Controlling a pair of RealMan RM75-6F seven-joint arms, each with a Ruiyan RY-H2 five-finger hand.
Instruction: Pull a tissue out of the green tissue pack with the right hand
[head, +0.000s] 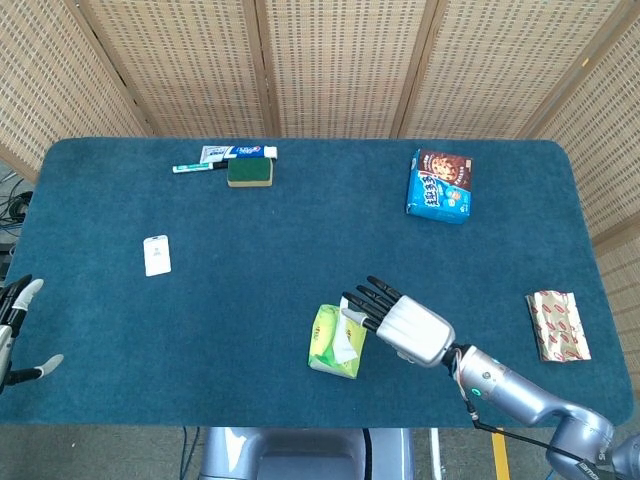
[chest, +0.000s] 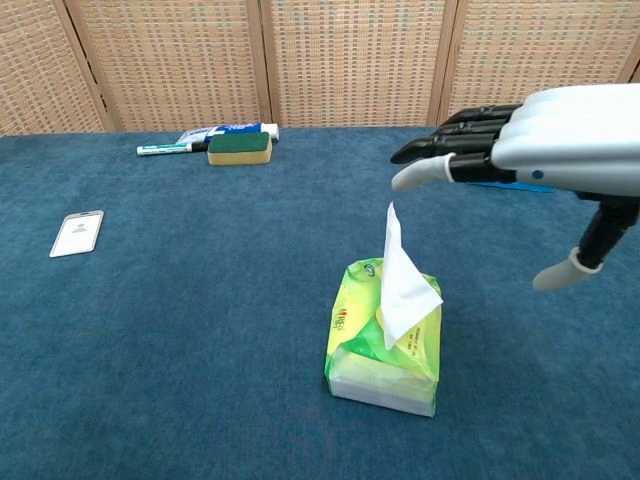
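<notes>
Chest view: right hand (chest: 545, 140) spread, empty, above tissue (chest: 403, 285) — head view only: left hand (head: 15, 325) lower-left, fingers apart.

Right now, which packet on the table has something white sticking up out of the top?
The green tissue pack, near the front edge below the right hand. A white tissue stands out of it; the blue cookie box and the red-patterned packet lie closed.

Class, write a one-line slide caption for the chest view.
Open right hand hovers above the white tissue standing up from the green tissue pack.
</notes>
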